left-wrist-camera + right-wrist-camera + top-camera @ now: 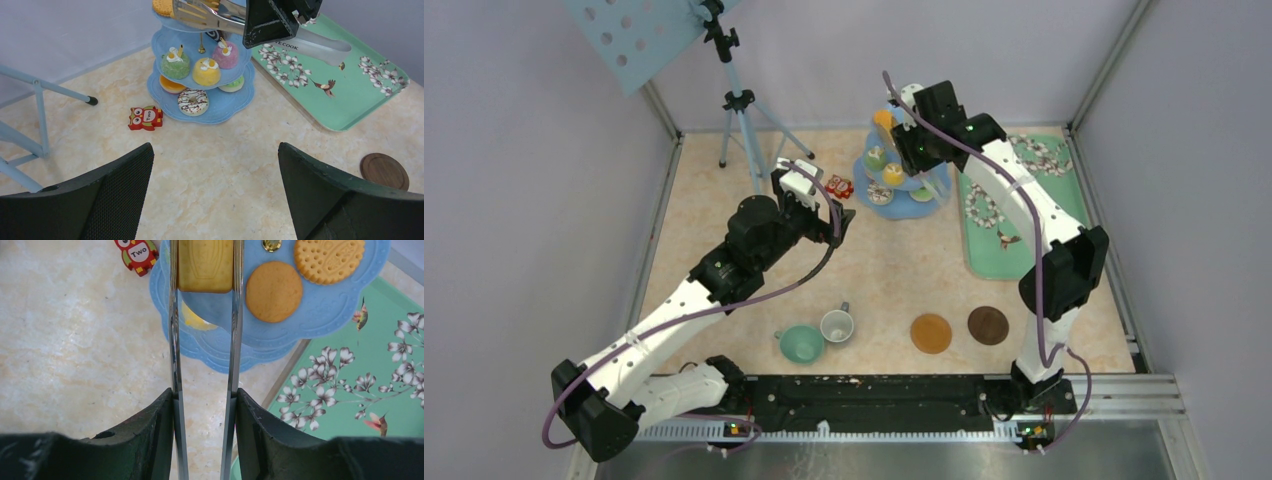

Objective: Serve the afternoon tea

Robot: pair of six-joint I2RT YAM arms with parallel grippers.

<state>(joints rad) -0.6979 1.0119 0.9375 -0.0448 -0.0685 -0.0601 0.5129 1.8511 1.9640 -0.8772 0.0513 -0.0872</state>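
The light-blue three-tier stand [924, 190] stands at the back centre, and its tiers [220, 107] hold donuts and cupcakes [206, 71]. My right gripper [205, 395] is shut on the metal tongs [175, 340]. The tong tips pinch a yellow biscuit [205, 265] over the top tier [320, 305], beside two orange biscuits [273, 291]. I cannot tell whether the held biscuit touches the tier. My left gripper [215, 155] is open and empty above bare table, left of the stand. The teal cup [802, 343], the grey-white cup [837, 324] and two brown coasters [931, 333] [988, 325] sit near the front.
The green floral tray [1024, 200] lies right of the stand. A small red owl toy [839, 187] lies left of it. A tripod [739, 110] stands at the back left. Walls close the table on three sides.
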